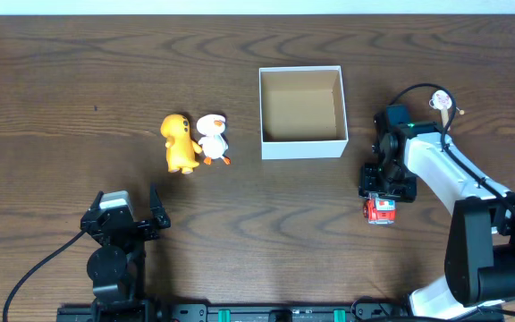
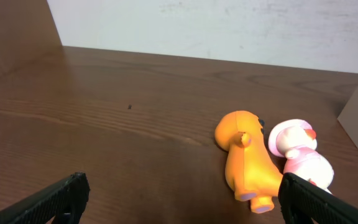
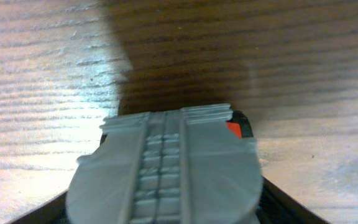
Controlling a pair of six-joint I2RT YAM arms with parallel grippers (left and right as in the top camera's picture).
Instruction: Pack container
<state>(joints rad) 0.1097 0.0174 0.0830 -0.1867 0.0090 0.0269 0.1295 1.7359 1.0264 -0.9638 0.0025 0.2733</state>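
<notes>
Jaws on the left gripper [image 1: 123, 213] are standing wide apart and holding nothing. Through the left wrist camera I am seeing its fingertips [image 2: 67, 194] at the bottom corners with wood and two toys beyond them. It is hovering by the near edge of the desk [image 1: 52, 89], toward the left corner.

Moving right, two toys are lying on the left half of the desk, between that gripper and the far edge. The yellow duck [image 1: 180, 143] is on the left and the white duck [image 1: 213, 137] on the right, and they are touching. In the left wrist view both are lying on their sides.

The container [image 1: 302, 148] is sitting just right of the desk's centre, toward the far edge, open side up, with its brown floor showing in full.

The right gripper [image 1: 384, 183] is pointing down just right of the container's near right corner. Its jaws are standing partway in, straddling a red toy [image 1: 381, 210]. In the right wrist view the toy's grey ribbed top is filling the gap between the fingertips [image 3: 288, 205]. I cannot tell whether they are pressing on it.

A small pale figure [image 1: 441, 98] is lying beyond the right gripper, toward the far right corner, too small for me to identify.
</notes>
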